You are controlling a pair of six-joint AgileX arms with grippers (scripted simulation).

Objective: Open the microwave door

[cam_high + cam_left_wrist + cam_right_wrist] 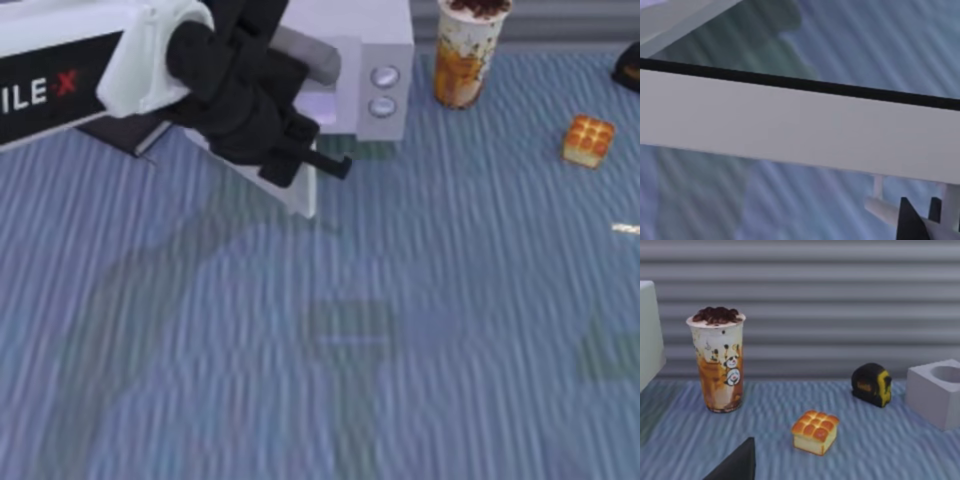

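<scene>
The microwave (372, 40) stands at the table's back, its two grey knobs (383, 90) facing front. The microwave door (302, 192) is swung out from the oven's front, hinged at the left. In the left wrist view the door (790, 125) shows as a wide pale band with a black strip. My left gripper (330, 160) sits at the door's free edge, its dark fingers (906, 220) shut on the pale bar handle (880, 207). My right arm is out of the top view. One dark fingertip (742, 460) of its gripper shows, off to the side, with nothing held.
Right of the microwave stands a tall milk-tea cup (468, 50). A small golden bread loaf (588, 140) lies farther right. A black-and-yellow tape measure (871, 384) and a pale block with a round hollow (935, 390) sit at the far right.
</scene>
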